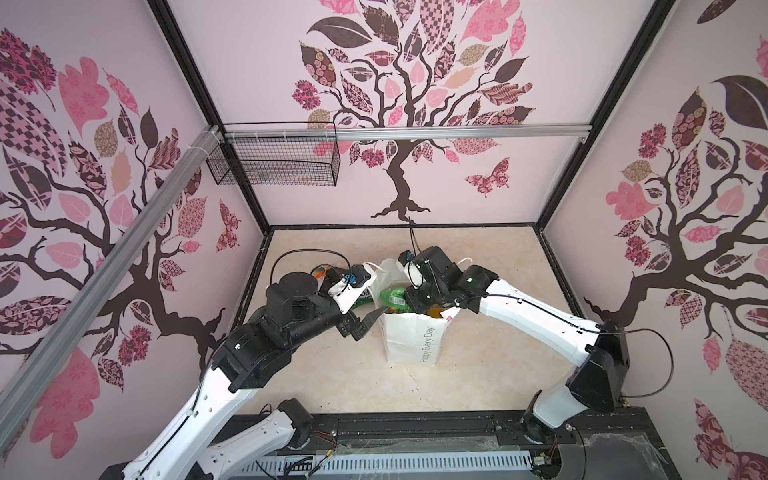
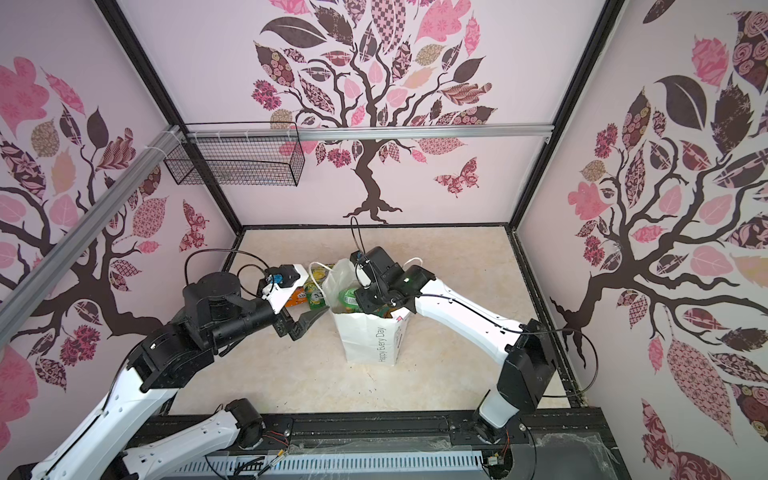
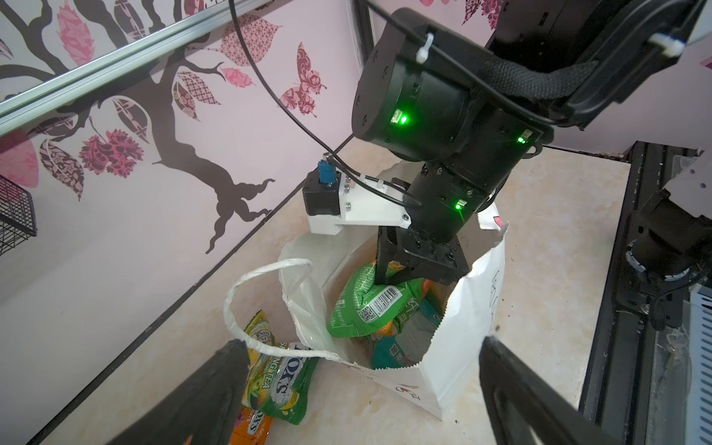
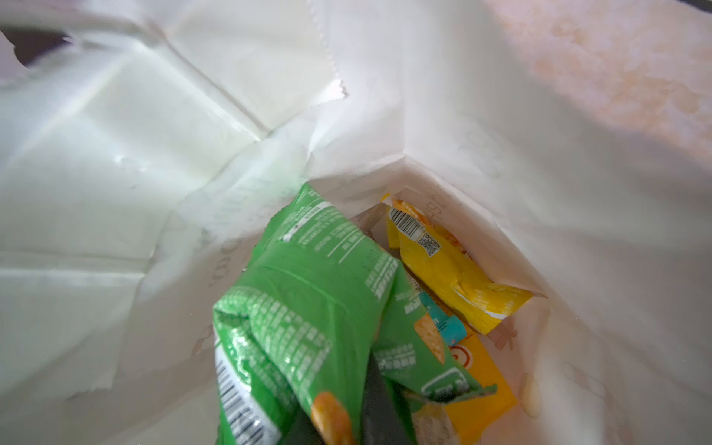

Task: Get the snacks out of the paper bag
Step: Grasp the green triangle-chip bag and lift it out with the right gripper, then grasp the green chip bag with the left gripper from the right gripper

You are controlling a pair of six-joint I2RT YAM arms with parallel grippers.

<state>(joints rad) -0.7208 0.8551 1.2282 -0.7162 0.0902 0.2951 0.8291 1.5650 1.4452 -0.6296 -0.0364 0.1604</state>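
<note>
**Top views.** The paper bag (image 1: 411,338) (image 2: 372,338) stands upright at mid-table (image 1: 490,374), mouth open, lettered side towards the camera. The right gripper (image 1: 417,307) (image 2: 368,307) reaches down into the mouth. Its tips are hidden by its own wrist, so the jaws cannot be read here. A green packet (image 1: 394,296) (image 2: 348,298) pokes above the rim just beside it. The left gripper (image 1: 365,323) (image 2: 304,323) hangs just left of the bag, outside it, jaws spread wide and holding nothing. In a top view, an orange packet (image 2: 296,297) and a FOX'S packet (image 2: 318,290) lie on the table beside the bag's far left corner.

**Left wrist.** The left gripper (image 3: 362,345) fingers (image 3: 200,397) stand far apart, nothing between them. The right gripper (image 3: 393,274) is clamped on the upper edge of the green packet (image 3: 370,304), which sits in the bag's (image 3: 466,346) mouth. A teal packet (image 3: 389,350) lies lower inside. The FOX'S packet (image 3: 277,381) lies outside on the table, overlapping the orange packet (image 3: 250,424) and passing under the cord handle (image 3: 246,293).

**Right wrist.** View down inside the bag (image 4: 154,154). The green packet (image 4: 308,308) is crumpled around a dark finger (image 4: 375,402) of the right gripper (image 4: 339,420), pinched. Deeper down lie a yellow packet (image 4: 454,269) and the teal packet (image 4: 443,325), with an orange-yellow packet (image 4: 485,385) under them.
</note>
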